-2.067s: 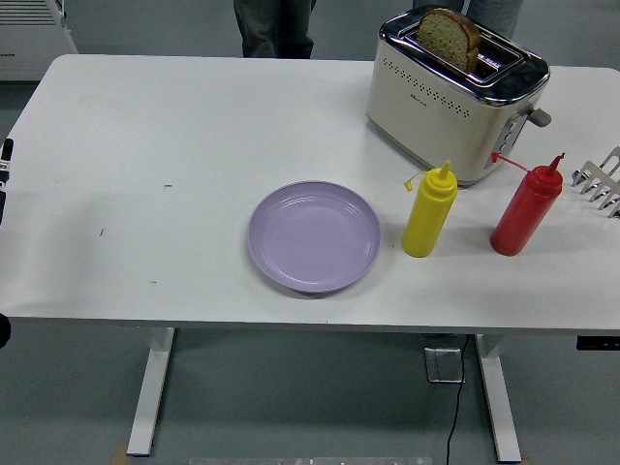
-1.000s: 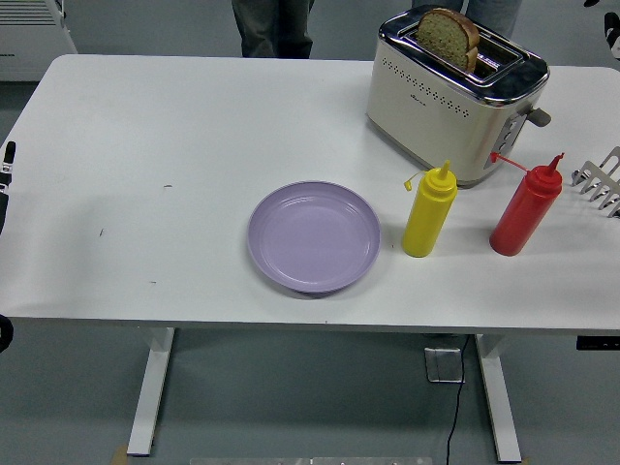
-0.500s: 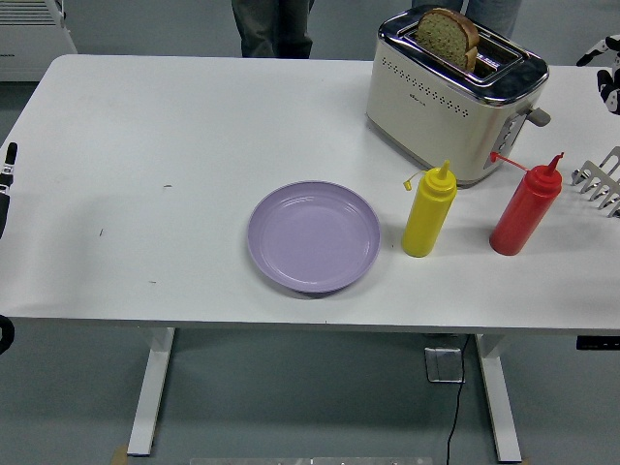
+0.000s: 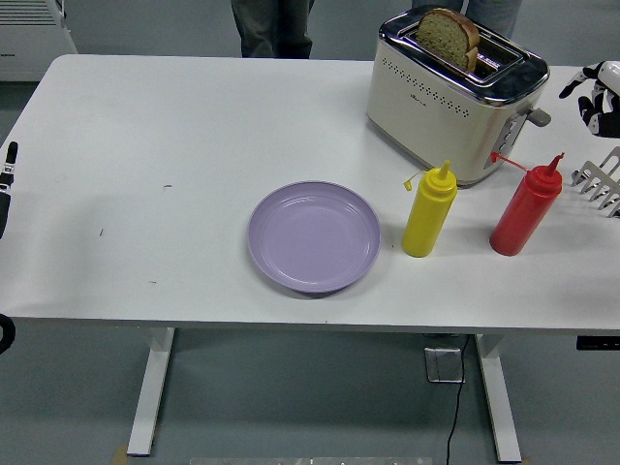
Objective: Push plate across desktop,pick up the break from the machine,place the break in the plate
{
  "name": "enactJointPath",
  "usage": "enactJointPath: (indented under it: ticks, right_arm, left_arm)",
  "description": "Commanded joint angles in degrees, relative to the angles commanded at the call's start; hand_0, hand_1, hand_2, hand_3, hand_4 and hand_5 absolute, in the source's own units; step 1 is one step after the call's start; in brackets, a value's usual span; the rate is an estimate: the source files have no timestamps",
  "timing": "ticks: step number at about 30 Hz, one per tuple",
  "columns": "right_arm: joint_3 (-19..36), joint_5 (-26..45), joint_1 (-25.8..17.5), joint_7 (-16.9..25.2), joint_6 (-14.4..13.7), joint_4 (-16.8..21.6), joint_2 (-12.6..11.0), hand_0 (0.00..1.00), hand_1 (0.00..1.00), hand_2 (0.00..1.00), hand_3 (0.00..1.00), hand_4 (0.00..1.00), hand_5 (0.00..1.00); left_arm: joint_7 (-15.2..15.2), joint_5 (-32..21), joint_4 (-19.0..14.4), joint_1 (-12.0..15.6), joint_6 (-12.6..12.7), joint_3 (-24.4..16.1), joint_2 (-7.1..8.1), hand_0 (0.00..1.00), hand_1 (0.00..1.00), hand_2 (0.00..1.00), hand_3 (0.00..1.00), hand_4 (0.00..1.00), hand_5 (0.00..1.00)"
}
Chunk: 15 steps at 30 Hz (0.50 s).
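Bread stands upright in the near slot of a cream-and-chrome toaster at the white table's far right, its brown crust rising above the chrome top. Seen from the head camera, the robot's right hand enters at the right edge, level with the toaster's lever end and apart from it, black-and-white fingers loosely spread and holding nothing. The slice lies up and to the left of that hand, with the toaster's end between them. A lilac plate sits empty near the table's front edge, just left of a yellow squeeze bottle; a red squeeze bottle stands further right, and a metal rack pokes in at the right edge below the hand. Bare tabletop stretches across the whole left half. The left arm shows only as a dark sliver at the left edge; whether its fingers are spread or curled cannot be told. A person's legs stand beyond the far edge.
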Motion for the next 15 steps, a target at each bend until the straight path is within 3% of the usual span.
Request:
enactJointPath:
  ticks: [15]
  right_arm:
    - [-3.1, 0.1, 2.3, 0.1, -0.1, -2.5, 1.9, 0.202, 0.104, 0.203, 0.596, 0.283, 0.002]
  left_arm:
    - [0.0, 0.0, 0.0, 0.1, 0.0, 0.2, -0.02, 0.829, 0.824, 0.861, 0.828, 0.659, 0.998]
